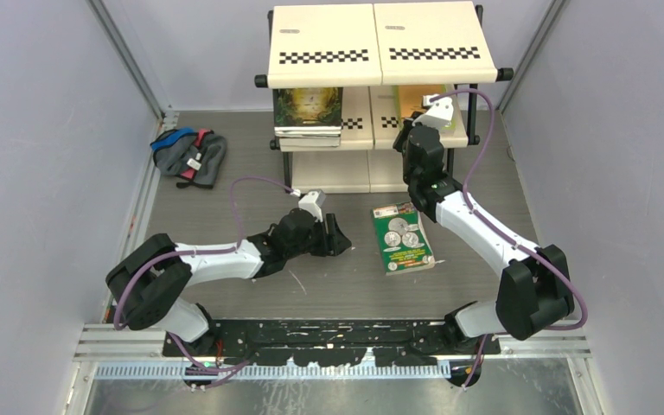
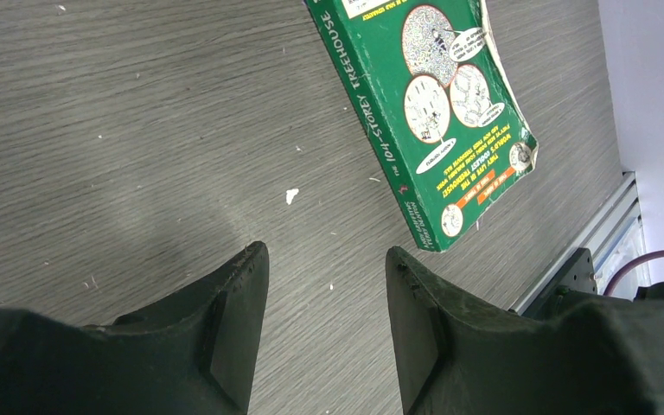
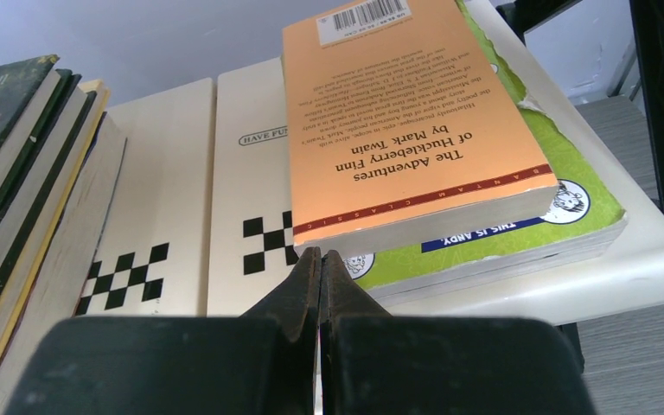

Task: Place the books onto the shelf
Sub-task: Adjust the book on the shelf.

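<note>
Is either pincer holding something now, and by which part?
Nothing is held. The left pincer is open over the table, short of the green book. The right pincer is shut and empty, near the edge of the orange book.

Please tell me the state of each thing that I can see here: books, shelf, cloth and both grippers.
green book, flat on the table, not held.
orange book, flat on the lime green book, middle tier.
lime green book, flat on the middle tier.
stack of books, flat on the middle tier, left side.
shelf, upright.
cloth bundle, crumpled on the table.
left gripper, jaws open, empty.
right gripper, jaws shut, empty.
</note>
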`<state>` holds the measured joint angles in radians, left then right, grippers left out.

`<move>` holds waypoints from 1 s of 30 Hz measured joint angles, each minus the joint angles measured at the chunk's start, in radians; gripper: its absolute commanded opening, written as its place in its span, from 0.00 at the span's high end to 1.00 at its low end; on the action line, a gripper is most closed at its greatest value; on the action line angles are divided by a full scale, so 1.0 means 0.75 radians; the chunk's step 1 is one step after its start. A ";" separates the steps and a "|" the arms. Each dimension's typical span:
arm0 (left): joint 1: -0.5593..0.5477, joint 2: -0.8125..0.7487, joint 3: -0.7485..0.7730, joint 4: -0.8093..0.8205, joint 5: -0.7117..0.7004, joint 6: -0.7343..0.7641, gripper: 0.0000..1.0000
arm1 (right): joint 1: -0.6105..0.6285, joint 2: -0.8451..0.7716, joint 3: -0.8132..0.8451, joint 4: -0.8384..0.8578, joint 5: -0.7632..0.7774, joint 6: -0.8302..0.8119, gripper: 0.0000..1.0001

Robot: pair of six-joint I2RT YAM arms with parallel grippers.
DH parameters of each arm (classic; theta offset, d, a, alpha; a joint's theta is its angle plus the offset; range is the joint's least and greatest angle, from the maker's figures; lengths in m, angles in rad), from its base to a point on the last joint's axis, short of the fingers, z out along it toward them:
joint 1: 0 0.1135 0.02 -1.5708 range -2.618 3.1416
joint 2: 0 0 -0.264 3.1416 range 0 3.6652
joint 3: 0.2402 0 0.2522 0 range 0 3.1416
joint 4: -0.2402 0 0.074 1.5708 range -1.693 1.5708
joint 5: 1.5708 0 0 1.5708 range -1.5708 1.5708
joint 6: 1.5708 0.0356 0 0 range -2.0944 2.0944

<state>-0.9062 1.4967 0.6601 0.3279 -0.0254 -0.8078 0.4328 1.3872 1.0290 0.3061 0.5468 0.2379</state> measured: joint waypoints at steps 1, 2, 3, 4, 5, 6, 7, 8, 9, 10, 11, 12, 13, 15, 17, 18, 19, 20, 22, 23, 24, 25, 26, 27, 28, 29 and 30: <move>0.000 0.000 -0.002 0.003 0.000 0.000 0.47 | 0.000 0.000 0.000 0.000 0.007 -0.001 0.99; 0.000 0.000 -0.002 0.006 0.001 0.000 0.47 | 0.000 0.000 0.000 0.000 0.012 -0.001 0.99; 0.000 0.000 -0.002 0.006 0.001 0.000 0.48 | 0.000 0.000 0.000 0.000 0.017 -0.002 0.99; 0.000 0.000 -0.002 0.007 0.001 0.000 0.48 | 0.000 0.000 0.000 0.000 0.022 -0.004 0.99; 0.000 0.000 -0.002 0.007 0.001 0.000 0.47 | 0.000 0.000 0.000 0.000 0.025 -0.006 0.99; 0.001 0.000 -0.003 0.007 0.001 0.000 0.48 | 0.000 0.000 0.000 0.000 0.028 -0.007 0.99; 0.002 0.000 -0.003 0.007 0.001 0.000 0.48 | 0.000 0.000 0.000 0.000 0.030 -0.008 0.99; 0.003 0.000 -0.003 0.007 0.001 0.000 0.47 | 0.001 0.000 0.000 0.000 0.033 -0.010 0.99; 0.004 -0.001 -0.003 0.007 0.001 0.000 0.47 | 0.001 0.000 0.000 0.000 0.035 -0.011 0.99; 0.004 0.000 -0.003 0.007 0.001 -0.001 0.47 | 0.001 0.000 0.000 0.000 0.040 -0.011 0.99; 0.004 0.000 -0.003 0.007 0.001 -0.001 0.47 | 0.001 0.000 0.000 0.000 0.043 -0.012 0.99; 0.005 0.000 -0.003 0.007 0.001 0.000 0.47 | 0.001 0.000 0.000 0.000 0.046 -0.013 0.99; 0.005 0.000 -0.004 0.007 0.001 0.000 0.48 | 0.000 0.000 0.000 0.000 0.050 -0.016 0.99; 0.005 0.000 -0.004 0.008 0.001 0.000 0.47 | 0.001 0.000 0.000 0.000 0.058 -0.021 0.99; 0.005 0.000 -0.004 0.011 0.001 -0.001 0.47 | 0.001 0.000 0.000 0.000 0.066 -0.027 0.99; 0.005 0.000 -0.004 0.015 0.001 -0.001 0.47 | 0.001 0.000 0.000 0.001 0.071 -0.030 0.99; 0.005 0.000 -0.004 0.018 0.001 -0.001 0.48 | 0.000 0.000 0.000 0.001 0.074 -0.032 0.99; 0.005 0.000 -0.005 0.019 0.001 -0.001 0.47 | 0.001 0.000 0.000 0.001 0.077 -0.035 0.99; 0.005 0.000 -0.006 0.023 0.001 -0.001 0.47 | 0.001 0.000 0.000 0.001 0.083 -0.036 0.99; 0.005 -0.001 -0.006 0.024 0.001 -0.001 0.48 | 0.001 -0.001 0.000 0.001 0.085 -0.036 0.99; 0.005 0.000 -0.006 0.025 0.001 -0.001 0.47 | 0.001 -0.001 0.000 0.001 0.087 -0.037 0.99; 0.005 0.000 -0.006 0.026 0.001 -0.001 0.48 | 0.001 -0.001 0.000 0.001 0.089 -0.037 0.99; 0.005 0.000 -0.006 0.026 0.001 -0.001 0.48 | 0.001 -0.002 0.000 0.001 0.091 -0.039 0.99; 0.005 0.000 -0.006 0.026 0.001 -0.001 0.47 | 0.001 -0.003 0.000 0.001 0.094 -0.040 0.99; 0.005 0.000 -0.006 0.026 0.001 -0.001 0.47 | 0.001 -0.006 0.000 0.001 0.097 -0.040 0.99; 0.005 0.000 -0.006 0.026 0.001 -0.001 0.47 | 0.001 -0.009 0.000 0.001 0.098 -0.041 0.99; 0.005 0.000 -0.007 0.026 0.001 -0.001 0.48 | 0.000 -0.012 0.000 0.001 0.099 -0.041 0.99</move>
<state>-0.9028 1.4967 0.6552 0.3477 -0.0250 -0.8085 0.4328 1.3785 1.0290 0.3069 0.6209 0.2073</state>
